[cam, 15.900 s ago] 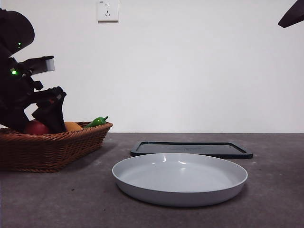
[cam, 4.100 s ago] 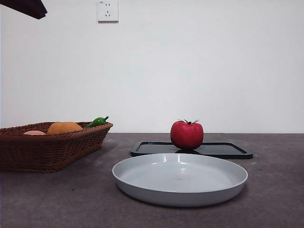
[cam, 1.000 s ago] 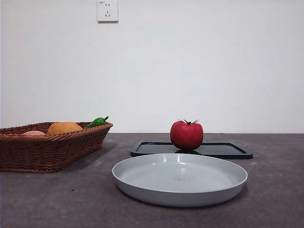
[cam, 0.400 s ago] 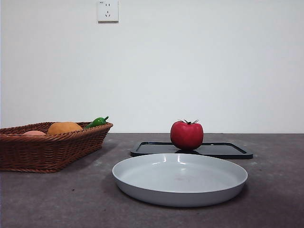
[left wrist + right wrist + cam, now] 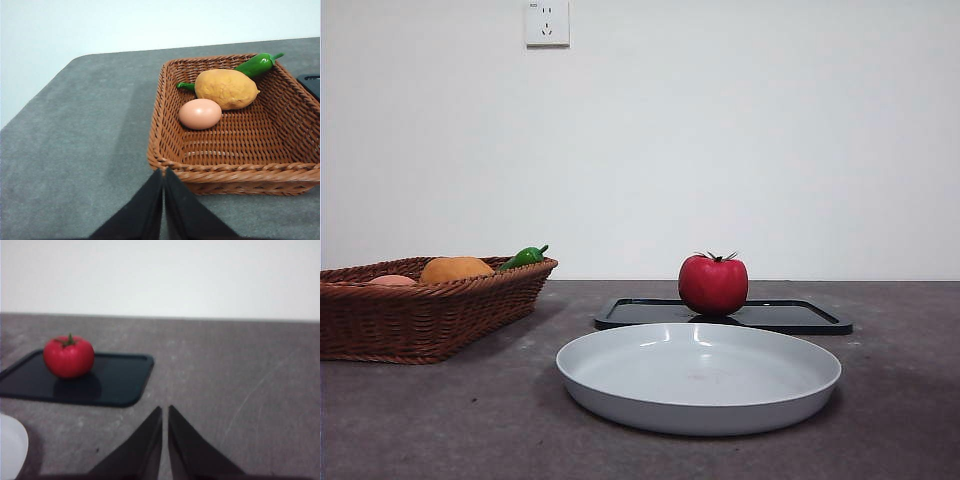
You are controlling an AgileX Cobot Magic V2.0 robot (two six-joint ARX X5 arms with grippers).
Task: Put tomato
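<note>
The red tomato (image 5: pixel 713 285) with a dark green stem stands upright on the flat black tray (image 5: pixel 790 316) behind the grey plate (image 5: pixel 620 385). It also shows in the right wrist view (image 5: pixel 69 356), on the tray (image 5: pixel 120 382). My right gripper (image 5: pixel 165 412) is shut and empty, back from the tray over bare table. My left gripper (image 5: pixel 164 175) is shut and empty, just outside the near rim of the wicker basket (image 5: pixel 235 172). Neither gripper shows in the front view.
The basket (image 5: pixel 420 320) at the left holds an orange-yellow lumpy potato (image 5: pixel 226 88), a green pepper (image 5: pixel 257 64) and a pale egg (image 5: pixel 200 113). A wall socket (image 5: pixel 547 22) is on the wall behind.
Earlier a gripper reached into the basket where the tomato lay; later the tomato stood on the black tray and the arm left the view. Over the last second nothing has moved but my right gripper.
</note>
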